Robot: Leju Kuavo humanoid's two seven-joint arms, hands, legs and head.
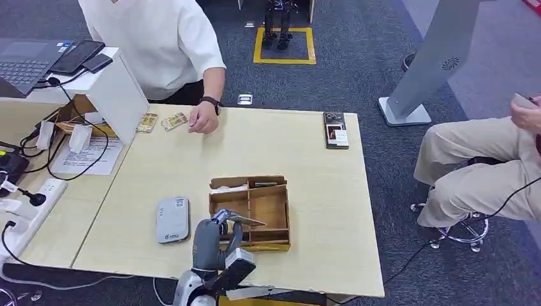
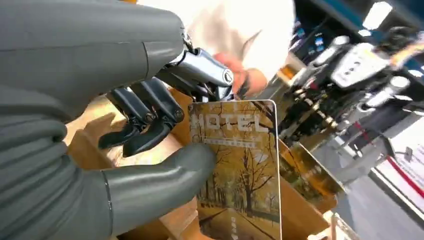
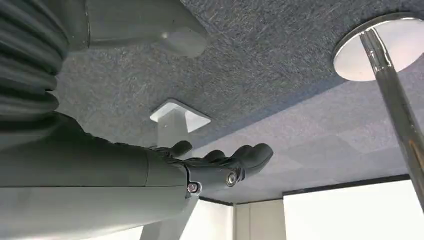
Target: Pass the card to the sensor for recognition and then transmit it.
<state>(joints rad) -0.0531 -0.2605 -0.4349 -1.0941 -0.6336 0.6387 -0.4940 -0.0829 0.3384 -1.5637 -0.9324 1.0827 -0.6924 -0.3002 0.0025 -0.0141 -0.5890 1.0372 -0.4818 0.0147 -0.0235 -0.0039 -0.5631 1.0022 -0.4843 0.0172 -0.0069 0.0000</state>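
My left hand (image 1: 220, 231) is over the front left part of the wooden box (image 1: 274, 210) and pinches a hotel card (image 1: 245, 220) between thumb and fingers. Up close, the card (image 2: 235, 165) shows the word HOTEL over an autumn tree picture, with the thumb (image 2: 160, 175) pressed on its face. The grey card sensor (image 1: 172, 219) lies flat on the table just left of the box. My right hand (image 3: 220, 167) hangs beside the table above the carpet, fingers loosely extended, holding nothing.
A person in white sits at the far table edge, one hand (image 1: 204, 118) resting by two more cards (image 1: 159, 122). A phone (image 1: 335, 129) lies at the far right. A white divider (image 1: 118, 95), cables and a power strip (image 1: 29, 204) are left; a seated person (image 1: 485, 166) is right.
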